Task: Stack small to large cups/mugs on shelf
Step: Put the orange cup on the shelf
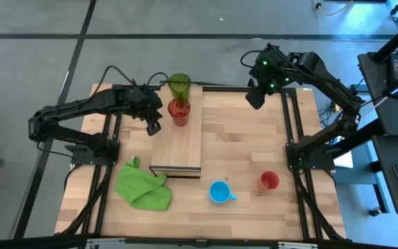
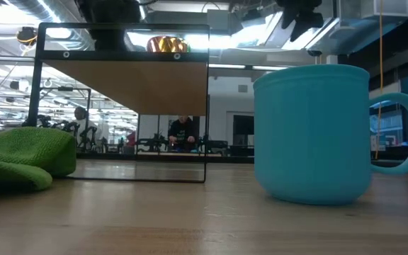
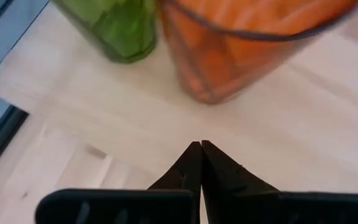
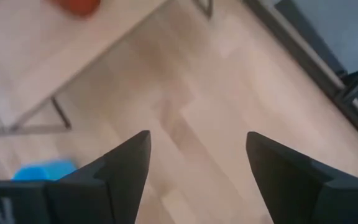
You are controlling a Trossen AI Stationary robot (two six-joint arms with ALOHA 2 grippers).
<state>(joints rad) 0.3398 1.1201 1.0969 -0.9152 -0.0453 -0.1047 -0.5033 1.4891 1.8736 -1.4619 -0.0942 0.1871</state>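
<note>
Green tumbler point(image 1: 179, 84) and orange tumbler point(image 1: 179, 111) on shelf point(image 1: 178, 149); mug point(image 1: 219, 192), red cup point(image 1: 269, 181) on table. Left gripper point(image 1: 153, 127) clenched empty beside orange; right gripper point(image 1: 254, 98) released, high. Next: lower squarely over red cup

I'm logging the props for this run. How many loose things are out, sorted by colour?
Green: 2, the green tumbler and the green cloth
Red or red-orange: 2, the red-orange tumbler and the small red cup
Light blue: 1, the handled mug
Total: 5
</note>
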